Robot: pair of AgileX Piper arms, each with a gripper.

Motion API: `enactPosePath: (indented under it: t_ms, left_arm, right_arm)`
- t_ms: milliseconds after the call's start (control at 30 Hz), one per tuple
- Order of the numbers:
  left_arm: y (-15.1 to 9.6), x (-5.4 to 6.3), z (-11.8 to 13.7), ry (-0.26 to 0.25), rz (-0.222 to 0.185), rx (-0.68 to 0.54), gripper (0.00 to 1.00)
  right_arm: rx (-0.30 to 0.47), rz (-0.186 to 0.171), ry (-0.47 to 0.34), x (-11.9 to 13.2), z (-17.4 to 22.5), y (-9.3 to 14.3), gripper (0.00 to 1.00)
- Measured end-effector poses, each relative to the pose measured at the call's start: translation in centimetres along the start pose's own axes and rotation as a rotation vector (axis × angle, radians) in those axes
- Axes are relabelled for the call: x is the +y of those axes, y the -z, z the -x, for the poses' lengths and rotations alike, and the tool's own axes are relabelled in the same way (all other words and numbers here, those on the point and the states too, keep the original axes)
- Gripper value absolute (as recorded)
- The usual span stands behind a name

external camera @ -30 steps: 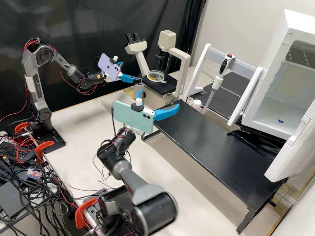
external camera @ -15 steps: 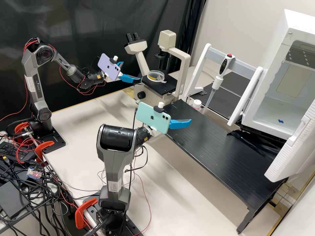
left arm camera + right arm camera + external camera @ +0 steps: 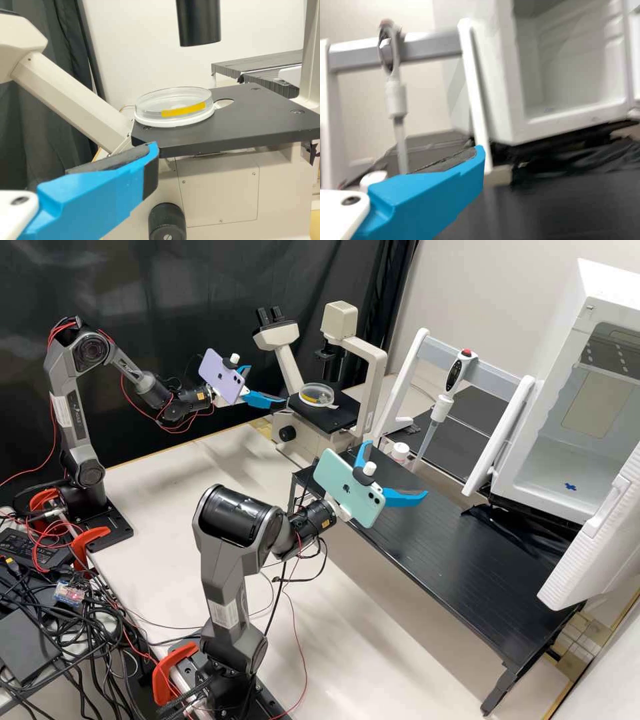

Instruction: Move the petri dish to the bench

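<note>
The clear petri dish (image 3: 174, 103) (yellow strip (image 3: 184, 109) on it) lies flat on the microscope stage (image 3: 260, 112).

Petri dish (image 3: 150, 114) clear, strip (image 3: 183, 110) yellow; microscope (image 3: 372, 363) cream (stage (image 3: 260, 117) black, though); clamps (image 3: 165, 677) red.

One petri dish (image 3: 317, 395), one microscope (image 3: 330, 416), one pipette (image 3: 441, 408), two phones (image 3: 349, 490)
</note>
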Motion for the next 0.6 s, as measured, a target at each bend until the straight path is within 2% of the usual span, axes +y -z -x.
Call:
enactPosePath:
  t_ms: [233, 600]
  left_arm:
    - [0.0, 0.0, 0.0, 0.000, 0.000, 0.000, 1.00]
    - [0.0, 0.0, 0.0, 0.000, 0.000, 0.000, 1.00]
  right_arm:
    - [0.032, -0.016, -0.053, 1.5, 0.2, 0.7, 1.00]
    - [0.025, 0.009, -0.056, 1.7, 0.3, 0.1, 1.00]
